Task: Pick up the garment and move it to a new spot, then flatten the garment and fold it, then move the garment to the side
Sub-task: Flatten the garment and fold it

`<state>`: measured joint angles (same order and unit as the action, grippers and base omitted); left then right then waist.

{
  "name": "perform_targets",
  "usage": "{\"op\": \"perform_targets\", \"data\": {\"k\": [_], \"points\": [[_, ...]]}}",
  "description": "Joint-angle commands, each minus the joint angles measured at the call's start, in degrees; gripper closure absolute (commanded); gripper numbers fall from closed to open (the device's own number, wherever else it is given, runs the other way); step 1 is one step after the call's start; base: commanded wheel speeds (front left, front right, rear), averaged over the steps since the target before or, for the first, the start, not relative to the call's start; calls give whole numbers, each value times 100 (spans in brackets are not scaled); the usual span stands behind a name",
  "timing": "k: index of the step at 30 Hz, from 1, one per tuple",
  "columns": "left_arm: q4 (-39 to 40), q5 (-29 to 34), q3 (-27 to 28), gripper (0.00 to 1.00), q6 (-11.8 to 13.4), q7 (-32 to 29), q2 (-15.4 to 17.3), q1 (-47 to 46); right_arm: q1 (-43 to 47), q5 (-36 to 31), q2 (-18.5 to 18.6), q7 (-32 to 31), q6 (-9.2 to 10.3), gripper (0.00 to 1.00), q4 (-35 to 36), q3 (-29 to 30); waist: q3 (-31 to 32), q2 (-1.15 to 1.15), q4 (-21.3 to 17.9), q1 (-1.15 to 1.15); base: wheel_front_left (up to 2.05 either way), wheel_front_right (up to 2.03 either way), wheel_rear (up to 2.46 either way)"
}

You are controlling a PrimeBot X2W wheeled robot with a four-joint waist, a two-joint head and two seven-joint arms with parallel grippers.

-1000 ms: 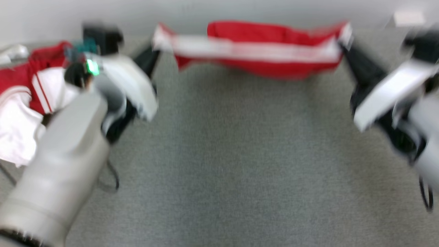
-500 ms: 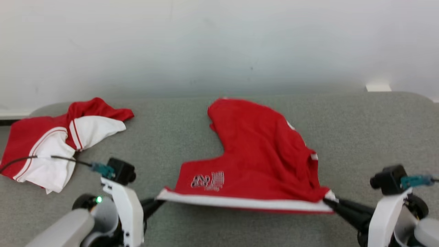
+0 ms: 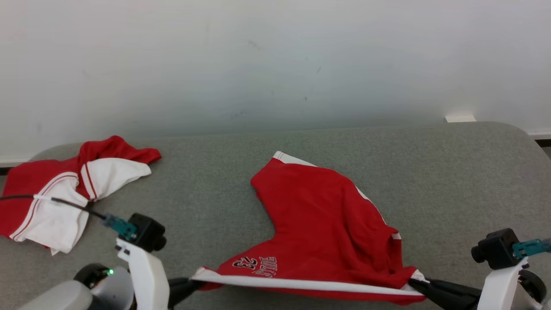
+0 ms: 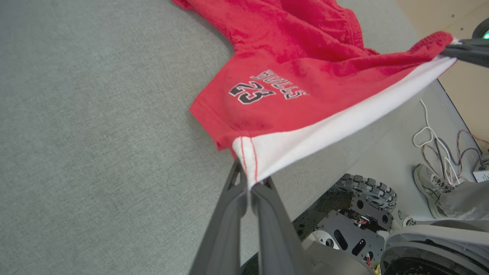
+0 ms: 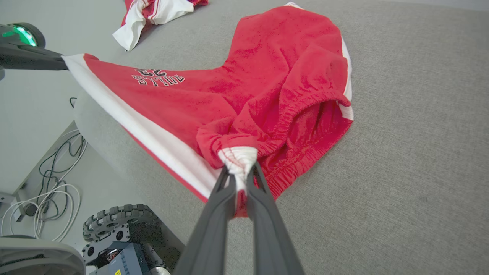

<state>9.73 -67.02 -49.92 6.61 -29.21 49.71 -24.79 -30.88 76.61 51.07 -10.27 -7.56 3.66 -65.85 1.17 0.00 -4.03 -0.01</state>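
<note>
Shorts (image 3: 327, 215) got pulled a bit closer, lying flatter now. Left gripper (image 3: 194, 282) and right gripper (image 3: 415, 284) are each clamped on the white band (image 3: 310, 284) stretched between them.

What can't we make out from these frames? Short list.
- Head view: how the left gripper and right gripper pinch the red shorts. The white hem covers the fingertips and the bottom edge cuts off both arms.
- Right wrist view: the red and white garment is cut off by the top edge.
- Left wrist view: a person's shoe; the right edge cuts off the leg.
</note>
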Motion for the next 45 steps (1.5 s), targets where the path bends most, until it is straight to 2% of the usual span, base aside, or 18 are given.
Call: {"op": "perform_targets", "data": {"k": [1,6,10,14,19,22,28,33,34,35,36,37,38,45], "points": [[-37,-93,84,100,5,-13,0,-124,86,107,-85,-14,15,100,-28,63,-52,0,-46,1,0,0,0],[-545,-139,304,100,-156,-259,-158,-819,-96,378,-434,-91,15,100,-365,522,-428,0,-177,1,0,0,0],[-1032,83,302,100,-437,-514,-399,-1573,-299,466,-689,20,15,100,-685,886,-860,0,-299,1,0,0,0],[-1651,401,197,100,-698,-803,-755,-2455,-535,578,-927,-21,15,100,-1038,1168,-1313,0,-431,1,0,0,0],[-2499,888,55,100,-1100,-797,-1226,-3498,-928,580,-1309,-112,15,100,-1373,1326,-1957,0,-672,1,0,0,0],[-2994,1023,62,100,-1221,-763,-1490,-4047,-1117,536,-1537,-65,15,100,-1483,1389,-2286,0,-847,1,0,0,0],[-3918,1268,-40,100,-1347,-790,-1691,-4896,-1409,475,-1937,-27,15,100,-1584,1410,-2850,0,-1261,1,0,0,0],[-4585,1333,-151,100,-1392,-661,-1842,-5179,-1594,442,-2222,35,15,100,-1640,1374,-3094,0,-1552,1,0,0,0],[-4688,1337,-178,100,-1396,-617,-1867,-5197,-1614,433,-2259,69,15,97,-1652,1371,-3112,0,-1586,1,0,0,0],[-4800,1301,-194,100,-1401,-598,-1900,-5208,-1626,426,-2292,82,15,71,-1662,1363,-3122,0,-1614,1,0,0,0],[-4886,1272,-214,78,-1403,-572,-1929,-5211,-1626,423,-2316,111,15,42,-1670,1356,-3124,0,-1633,1,0,0,0],[-4979,1258,-242,36,-1407,-536,-1951,-5218,-1631,424,-2335,131,15,0,-1672,1345,-3120,0,-1647,1,0,0,0],[-5058,1235,-283,0,-1410,-507,-1971,-5202,-1634,427,-2342,156,15,0,-1670,1344,-3103,0,-1657,1,0,0,0],[-5247,1023,-575,0,-1413,-316,-2020,-5147,-1573,409,-2278,477,15,0,-1672,1427,-2832,0,-1578,1,0,0,0]]}}
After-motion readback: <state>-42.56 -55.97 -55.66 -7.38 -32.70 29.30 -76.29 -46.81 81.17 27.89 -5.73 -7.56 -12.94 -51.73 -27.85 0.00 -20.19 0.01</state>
